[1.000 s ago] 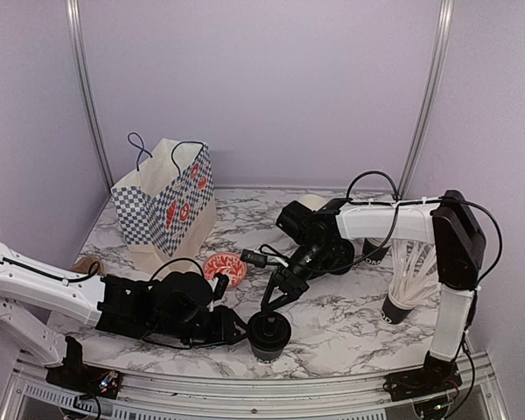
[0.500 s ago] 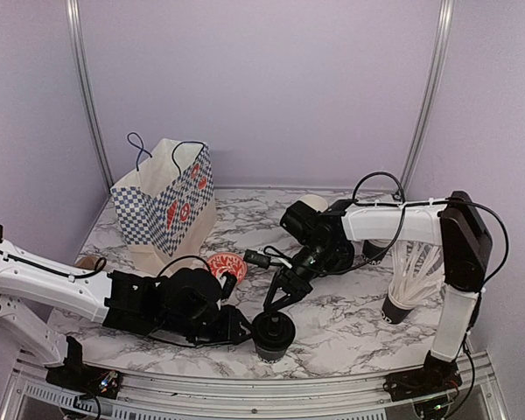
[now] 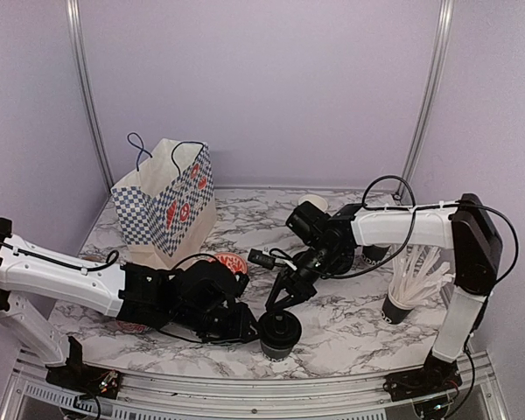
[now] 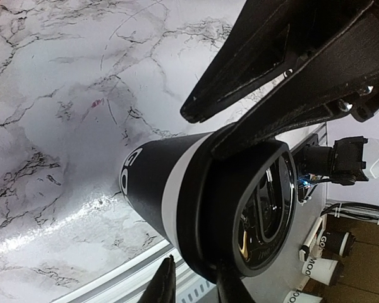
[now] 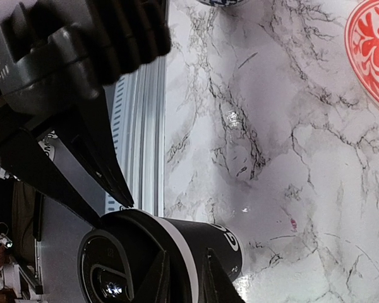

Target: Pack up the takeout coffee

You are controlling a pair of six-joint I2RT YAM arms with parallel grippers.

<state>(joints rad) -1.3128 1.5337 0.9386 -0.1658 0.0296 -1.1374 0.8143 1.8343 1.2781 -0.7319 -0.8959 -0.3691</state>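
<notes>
On the marble table, the checked paper bag stood at upper left, well apart from the coffee cup at bottom centre. The left gripper and right gripper both had fingertips against the outside of its lid, jaws narrowly parted; whether either truly clamped could not be told. The step was probably seating the lid or taking hold; next would come a secure grasp and a lift towards the bag.

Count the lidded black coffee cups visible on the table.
1: the lidded cup at the table's near edge, centre. Others may hide behind the right arm or in the bag.
</notes>
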